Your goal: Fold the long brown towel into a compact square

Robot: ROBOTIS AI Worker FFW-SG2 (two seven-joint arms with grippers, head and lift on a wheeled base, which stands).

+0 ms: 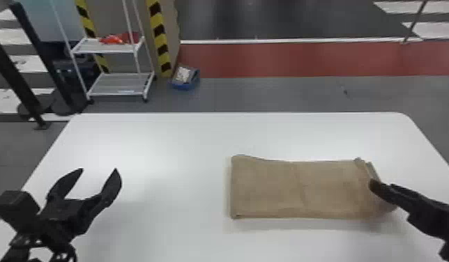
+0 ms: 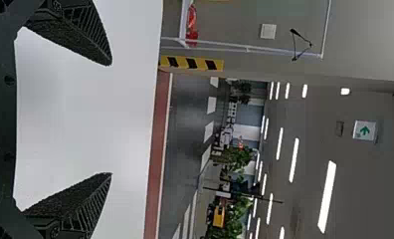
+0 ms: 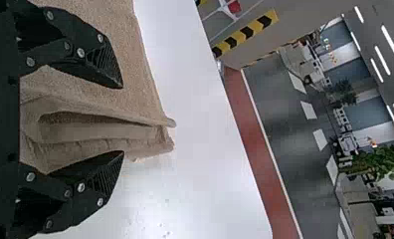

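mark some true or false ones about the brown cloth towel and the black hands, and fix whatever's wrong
1. The brown cloth towel lies on the white table. True.
2. The towel is already a compact square. False: it forms an oblong.
3. The black left hand is open. True.
4. The towel lies closest to the left hand. False: it is closest to the black right hand.
5. The right hand is shut. False: its fingers stand apart.

Bright ceiling lights [image 2: 327, 196] shine, pale glare spreads over the table [image 1: 185, 139], and soft shadow edges the towel [image 1: 269, 188].
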